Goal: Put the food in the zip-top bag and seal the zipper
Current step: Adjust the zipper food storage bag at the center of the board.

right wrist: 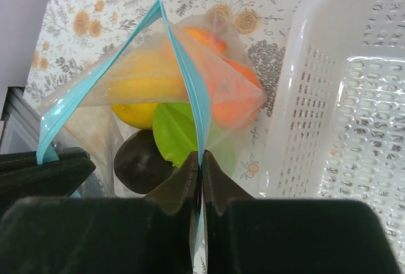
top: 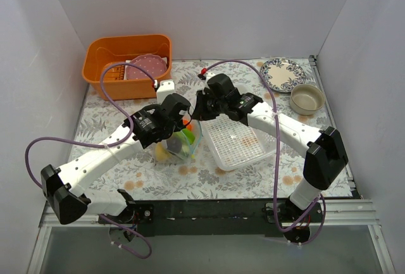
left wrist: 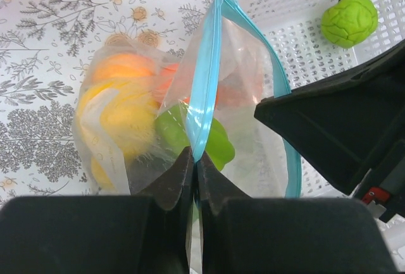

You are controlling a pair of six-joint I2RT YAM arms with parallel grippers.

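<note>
- My left pincer [left wrist: 194, 160] is clenching the teal-blue zipper [left wrist: 204, 84]. Its two fingers are pressing on the strip from both sides, and it is keeping a small gap between them.
- My right pincer [right wrist: 200, 160] is clenching the same zipper at another spot along the mouth, fingers closed tight on the strip.
- Between my two grips the zipper is running up to a peak and back down. The mouth of the zip-top bag [left wrist: 253, 116] is gaping there, not sealed.
- The clear bag is hanging below my pincers and bulging with food, its bottom resting on the floral bench [top: 253, 179].
- Showing through the plastic are a yellow piece [left wrist: 123, 119], an orange piece [left wrist: 120, 68], a green piece [left wrist: 218, 144] and a dark brown ball [right wrist: 142, 160].
- The white mesh basket [right wrist: 354, 97] is sitting just beside the bag, on its right in the overhead view.
- One lumpy green toy [left wrist: 349, 19] is lying on the basket's mesh floor, outside the bag.
- At the far left of the bench an orange tub [top: 126, 56] is holding a pink dotted plate [top: 147, 68].
- At the far right a patterned plate [top: 282, 73] and a beige bowl [top: 307, 99] are sitting near each other, well apart from the bag.
</note>
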